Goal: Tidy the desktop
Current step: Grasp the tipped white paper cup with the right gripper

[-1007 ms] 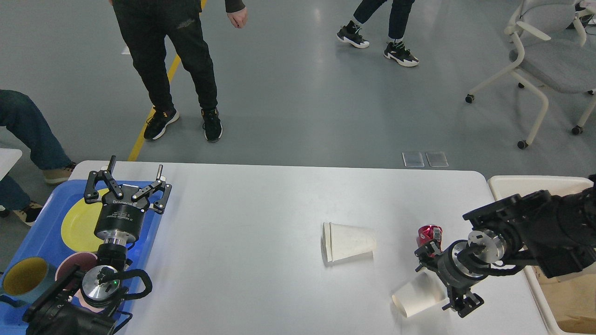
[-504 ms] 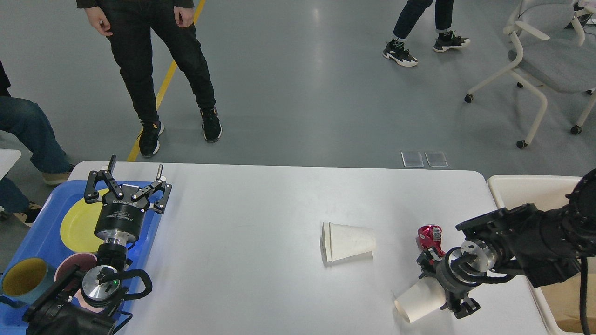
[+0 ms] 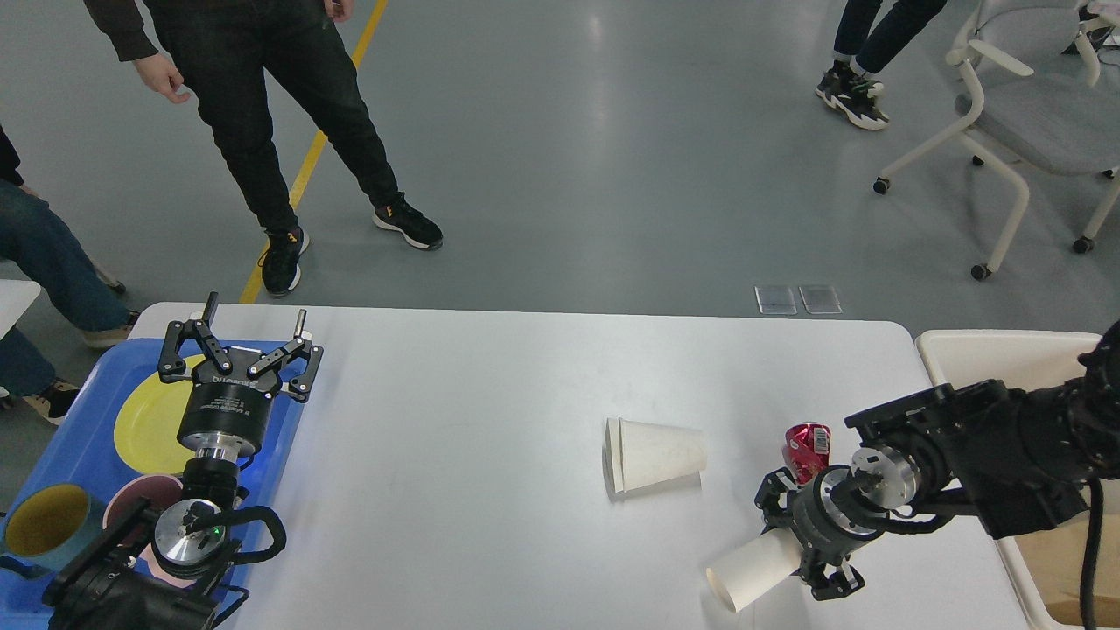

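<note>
The white desktop [image 3: 490, 385] holds a pair of nested white paper cups [image 3: 658, 455] lying on their side near the middle right, and a crushed red can [image 3: 807, 444] to their right. My right gripper [image 3: 794, 544] reaches in from the right, and its fingers close around the base of another white paper cup [image 3: 745, 576] lying tilted near the front edge, mouth to the left. My left gripper [image 3: 238, 343] is open and empty above the blue tray [image 3: 79, 446] at the left.
The blue tray carries a yellow plate [image 3: 144, 420], a pink bowl [image 3: 140, 499] and a teal mug [image 3: 39, 523]. A cream-white bin [image 3: 989, 348] stands off the desktop's right end. People stand beyond the far edge; an office chair [image 3: 1024, 114] stands far right.
My right gripper has moved left and slightly forward with the paper cup, which has shifted left with it. The left arm has not moved. The people behind have walked.
</note>
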Available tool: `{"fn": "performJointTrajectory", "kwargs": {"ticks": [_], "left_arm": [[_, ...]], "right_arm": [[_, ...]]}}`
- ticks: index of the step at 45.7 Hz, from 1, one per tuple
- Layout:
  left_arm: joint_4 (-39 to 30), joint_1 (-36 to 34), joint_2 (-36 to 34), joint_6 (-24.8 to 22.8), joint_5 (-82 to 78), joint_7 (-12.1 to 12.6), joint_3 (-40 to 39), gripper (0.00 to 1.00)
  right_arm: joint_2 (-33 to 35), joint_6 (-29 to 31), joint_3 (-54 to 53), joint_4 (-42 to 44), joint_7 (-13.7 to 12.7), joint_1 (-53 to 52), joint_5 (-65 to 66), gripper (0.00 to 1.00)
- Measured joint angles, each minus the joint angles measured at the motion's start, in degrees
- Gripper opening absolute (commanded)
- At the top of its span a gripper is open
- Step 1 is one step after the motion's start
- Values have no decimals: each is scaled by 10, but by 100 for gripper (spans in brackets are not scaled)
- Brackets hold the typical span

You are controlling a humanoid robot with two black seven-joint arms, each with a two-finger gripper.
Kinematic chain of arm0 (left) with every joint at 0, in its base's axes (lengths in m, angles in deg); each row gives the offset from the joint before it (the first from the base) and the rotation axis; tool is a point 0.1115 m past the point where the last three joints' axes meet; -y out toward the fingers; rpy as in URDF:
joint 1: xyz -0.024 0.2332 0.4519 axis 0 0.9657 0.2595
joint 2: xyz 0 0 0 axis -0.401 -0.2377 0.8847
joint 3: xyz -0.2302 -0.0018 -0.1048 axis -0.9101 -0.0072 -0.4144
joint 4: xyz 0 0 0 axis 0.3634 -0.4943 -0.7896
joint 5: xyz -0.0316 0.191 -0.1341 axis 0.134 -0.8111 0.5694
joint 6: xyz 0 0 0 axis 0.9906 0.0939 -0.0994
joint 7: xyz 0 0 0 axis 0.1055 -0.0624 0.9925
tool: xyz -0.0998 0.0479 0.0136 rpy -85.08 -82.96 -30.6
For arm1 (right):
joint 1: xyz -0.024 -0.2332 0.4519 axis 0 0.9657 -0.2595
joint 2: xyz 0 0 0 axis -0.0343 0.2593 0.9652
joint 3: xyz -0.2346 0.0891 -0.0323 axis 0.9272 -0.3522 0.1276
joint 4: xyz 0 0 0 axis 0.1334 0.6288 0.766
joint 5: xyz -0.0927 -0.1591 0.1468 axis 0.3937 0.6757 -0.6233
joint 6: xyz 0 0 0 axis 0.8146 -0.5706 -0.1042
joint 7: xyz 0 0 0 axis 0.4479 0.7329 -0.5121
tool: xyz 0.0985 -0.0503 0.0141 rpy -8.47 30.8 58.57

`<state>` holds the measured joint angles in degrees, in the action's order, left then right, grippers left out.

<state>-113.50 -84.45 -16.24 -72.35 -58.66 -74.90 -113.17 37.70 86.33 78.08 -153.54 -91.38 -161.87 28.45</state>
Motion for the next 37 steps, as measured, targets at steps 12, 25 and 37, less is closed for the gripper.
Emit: {"fn": "performJointTrajectory", "kwargs": {"ticks": [12,25,37], "left_arm": [[0,0,0,0,0,0,0,96],[0,0,0,0,0,0,0,96],[0,0,0,0,0,0,0,96]], "right_arm": [[1,-2,3,-9,-3,-9,4,0],[9,-5,7,-25,-4,-24,5,0],[31,3,81,-201,-10,-230,20,0]]}}
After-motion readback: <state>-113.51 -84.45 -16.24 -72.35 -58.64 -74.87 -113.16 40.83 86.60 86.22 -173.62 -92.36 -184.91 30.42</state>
